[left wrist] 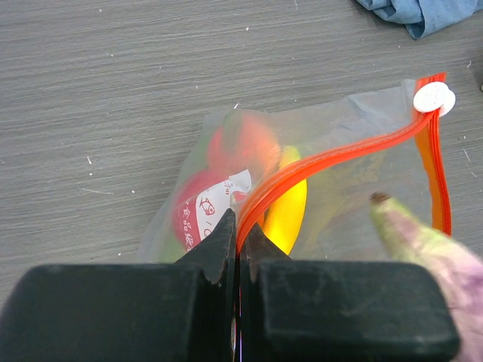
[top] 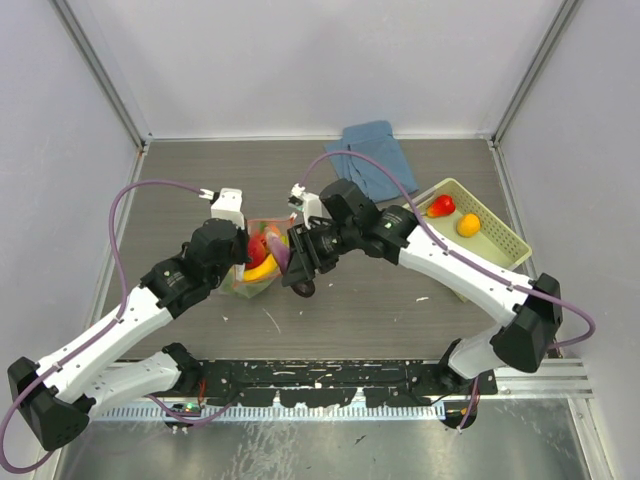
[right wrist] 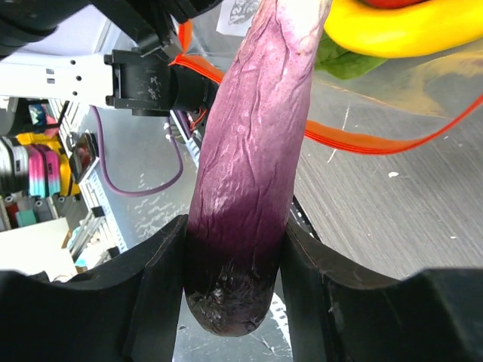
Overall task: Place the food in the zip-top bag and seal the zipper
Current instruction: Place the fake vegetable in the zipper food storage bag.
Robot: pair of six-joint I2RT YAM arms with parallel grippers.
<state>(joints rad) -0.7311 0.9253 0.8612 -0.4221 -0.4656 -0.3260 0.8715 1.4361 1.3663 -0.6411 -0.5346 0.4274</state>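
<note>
Bag position: the clear crinkly zip-top bag [left wrist: 355, 181] lies on the grey wood-grain bench [top: 400, 300], left of centre, between the two claws. Its orange-red zipper strip [left wrist: 332, 157] runs from the left claw [left wrist: 240, 226] to a white round slider [left wrist: 433, 98] at the far right corner. A second length of strip runs nearward from the slider, apart from the first.

Left claw: closed, pinching the zipper strip between its fingertips.

Right claw [right wrist: 235, 256]: clamped on the thick end of a dark purple eggplant [right wrist: 253, 151]. The narrow end points at the bag mouth. Whether the tip has entered the bag cannot be told.

Bag contents: a yellow banana [left wrist: 290, 211], a red round fruit [left wrist: 241, 147] and a green leaf [right wrist: 339, 64].

Right side of bench: a pale yellow-green slatted basket [top: 500, 240] holds a red pointed fruit [top: 440, 205] and an orange round fruit [top: 468, 225]. A folded blue cloth [top: 370, 155] lies at the far edge.
</note>
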